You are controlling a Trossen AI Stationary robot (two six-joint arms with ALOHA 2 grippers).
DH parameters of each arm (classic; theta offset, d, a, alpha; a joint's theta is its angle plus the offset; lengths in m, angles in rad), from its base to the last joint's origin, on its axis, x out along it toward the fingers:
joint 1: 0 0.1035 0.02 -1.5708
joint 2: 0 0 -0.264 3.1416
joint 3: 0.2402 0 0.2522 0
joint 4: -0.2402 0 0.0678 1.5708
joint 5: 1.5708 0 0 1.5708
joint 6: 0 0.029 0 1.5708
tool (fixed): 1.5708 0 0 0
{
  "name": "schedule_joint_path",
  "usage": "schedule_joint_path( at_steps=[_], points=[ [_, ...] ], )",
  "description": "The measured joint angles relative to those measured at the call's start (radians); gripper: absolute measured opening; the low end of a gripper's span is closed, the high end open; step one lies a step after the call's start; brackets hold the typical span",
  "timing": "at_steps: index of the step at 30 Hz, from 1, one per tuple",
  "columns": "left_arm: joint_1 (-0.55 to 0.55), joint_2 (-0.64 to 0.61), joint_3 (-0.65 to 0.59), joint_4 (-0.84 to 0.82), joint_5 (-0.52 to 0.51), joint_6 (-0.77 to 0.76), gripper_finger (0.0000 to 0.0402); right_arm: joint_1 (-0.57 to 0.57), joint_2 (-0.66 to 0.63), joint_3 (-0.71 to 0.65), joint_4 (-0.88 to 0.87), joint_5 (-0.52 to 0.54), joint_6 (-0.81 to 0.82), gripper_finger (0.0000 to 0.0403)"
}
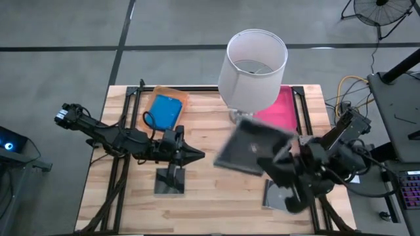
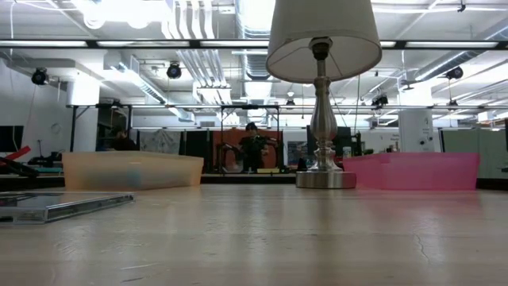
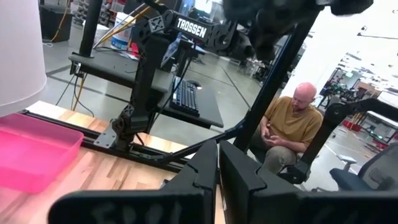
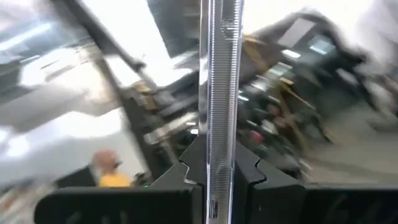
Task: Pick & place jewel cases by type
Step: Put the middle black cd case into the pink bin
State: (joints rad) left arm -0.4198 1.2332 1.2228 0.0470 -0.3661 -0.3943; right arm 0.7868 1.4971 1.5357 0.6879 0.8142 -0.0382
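Right pincer [image 1: 279, 157] clamped on grey jewel case [image 1: 252, 147] beside lamp [image 1: 252, 65], pink tray [image 1: 282, 108] behind, left pincer [image 1: 197, 155] closed, empty

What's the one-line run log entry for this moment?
right gripper: shut on grey case, lifted | left gripper: shut, idle | blue case: in orange tray
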Motion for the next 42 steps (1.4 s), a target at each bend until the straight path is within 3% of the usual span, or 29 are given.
schedule_joint_path(
  at_steps=[3, 5, 15, 21, 26, 36, 42],
  points=[
    [0.0, -0.001, 0.0, 0.022, 0.006, 0.0, 0.0, -0.001, 0.0, 0.014, -0.017, -0.21, -0.107, 0.0016],
    [0.0, -0.001, 0.0, 0.064, 0.012, 0.001, 0.0, 0.0, 0.0, 0.024, -0.042, -0.286, -0.146, 0.0016],
    [0.0, 0.005, 0.0, 0.455, 0.145, 0.245, 0.0, -0.02, 0.0, 0.035, -0.043, -0.261, -0.205, 0.0016],
    [0.008, 0.005, 0.015, 0.518, 0.198, 0.245, 0.0008, -0.023, 0.0, 0.044, -0.042, -0.262, -0.209, 0.0016],
    [0.008, 0.006, 0.049, 0.51, 0.282, 0.244, 0.0061, -0.022, 0.0, 0.044, -0.045, -0.262, -0.2, 0.0016],
    [0.018, 0.039, 0.132, 0.439, 0.243, 0.271, 0.0198, -0.044, 0.0, 0.044, -0.046, -0.262, -0.179, 0.002],
    [0.021, 0.094, 0.192, 0.439, 0.241, 0.349, 0.0222, -0.077, 0.0, 0.043, -0.045, -0.262, -0.178, 0.0018]
  ],
)
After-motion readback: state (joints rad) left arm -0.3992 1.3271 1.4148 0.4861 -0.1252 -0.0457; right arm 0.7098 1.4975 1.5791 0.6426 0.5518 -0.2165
